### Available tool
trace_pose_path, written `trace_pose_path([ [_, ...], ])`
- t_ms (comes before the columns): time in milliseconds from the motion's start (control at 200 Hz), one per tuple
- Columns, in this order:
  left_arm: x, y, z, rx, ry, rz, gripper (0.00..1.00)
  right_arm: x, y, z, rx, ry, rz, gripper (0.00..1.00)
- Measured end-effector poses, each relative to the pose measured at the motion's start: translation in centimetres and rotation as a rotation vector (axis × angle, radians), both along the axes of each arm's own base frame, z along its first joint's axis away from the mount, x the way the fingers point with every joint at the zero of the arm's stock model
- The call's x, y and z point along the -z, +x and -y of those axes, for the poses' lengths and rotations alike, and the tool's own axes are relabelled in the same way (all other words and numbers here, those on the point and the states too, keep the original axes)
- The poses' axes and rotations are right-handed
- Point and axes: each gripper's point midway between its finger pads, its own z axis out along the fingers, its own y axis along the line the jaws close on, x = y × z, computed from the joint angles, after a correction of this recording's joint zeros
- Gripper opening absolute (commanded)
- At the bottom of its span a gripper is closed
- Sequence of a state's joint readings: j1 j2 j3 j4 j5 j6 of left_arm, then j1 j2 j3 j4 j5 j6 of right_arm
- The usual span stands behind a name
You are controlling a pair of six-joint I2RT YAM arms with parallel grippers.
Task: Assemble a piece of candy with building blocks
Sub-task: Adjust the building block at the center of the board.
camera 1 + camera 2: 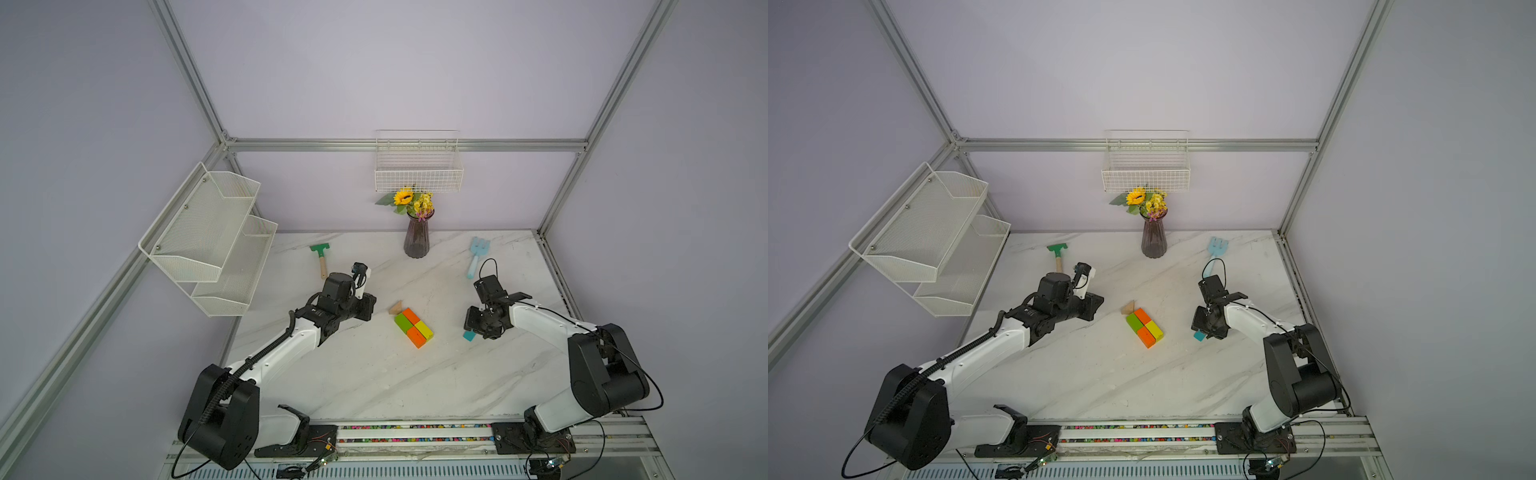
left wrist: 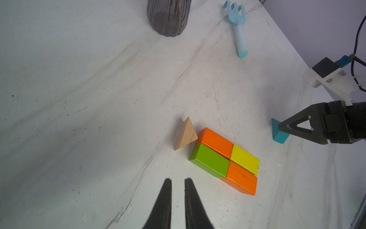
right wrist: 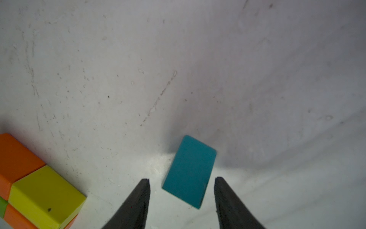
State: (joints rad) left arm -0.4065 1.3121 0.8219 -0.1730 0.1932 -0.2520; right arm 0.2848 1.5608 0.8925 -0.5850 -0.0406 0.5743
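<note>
Teal triangle [image 3: 189,172] btwn spread R gripper [image 3: 181,178] jaws, no contact, L gripper [image 2: 177,180] near-closed, empty

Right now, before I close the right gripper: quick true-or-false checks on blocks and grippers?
The teal triangle sits between the right gripper's open jaws. True.
The left gripper holds a block. False: the left gripper is nearly shut and empty.
Four blocks form a two-by-two rectangle. True.
The tan triangle lies far from that rectangle. False: the tan triangle sits at its orange-and-green end.
The blue fork leans on the vase. False: the blue fork lies flat, apart from the vase.
</note>
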Motion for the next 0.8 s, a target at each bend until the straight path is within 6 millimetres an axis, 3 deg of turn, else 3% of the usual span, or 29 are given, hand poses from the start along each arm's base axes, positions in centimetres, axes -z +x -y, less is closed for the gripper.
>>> trace_pose_path([
  [265,0.1,-0.1,0.0,0.001,0.0,-0.002,0.16,1.2,0.0,-0.2,-0.017,-0.004,-0.03,0.43],
  [470,0.4,0.0,0.1,0.004,0.002,-0.012,0.16,0.9,0.2,-0.2,-0.022,0.001,-0.017,0.07],
  [550,0.6,-0.1,0.1,0.007,0.001,-0.018,0.15,0.4,0.1,-0.2,-0.021,0.008,-0.001,0.0],
  [685,0.3,-0.2,0.3,0.016,-0.009,-0.015,0.16,-3.0,0.6,-0.9,-0.043,0.062,0.107,0.0],
  [800,-1.5,-0.6,0.9,0.041,-0.063,0.026,0.23,-8.4,1.6,-2.6,-0.113,0.18,0.287,0.0],
])
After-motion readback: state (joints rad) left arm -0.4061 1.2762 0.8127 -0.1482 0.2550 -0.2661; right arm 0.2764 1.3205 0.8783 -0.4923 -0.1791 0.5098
